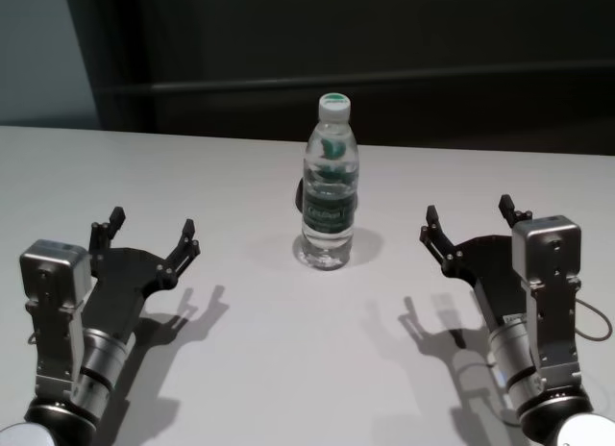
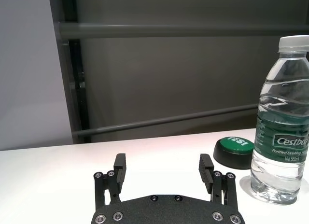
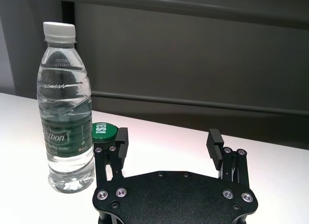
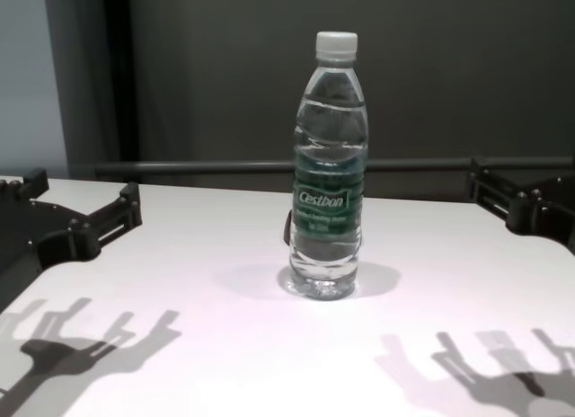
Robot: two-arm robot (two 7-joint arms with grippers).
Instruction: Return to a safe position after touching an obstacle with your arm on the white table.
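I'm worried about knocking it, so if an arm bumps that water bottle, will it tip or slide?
The water bottle is tall on a narrow base, so a high bump would probably tip it. It looks nearly full, so fairly heavy; a low nudge may slide it on the smooth white table.
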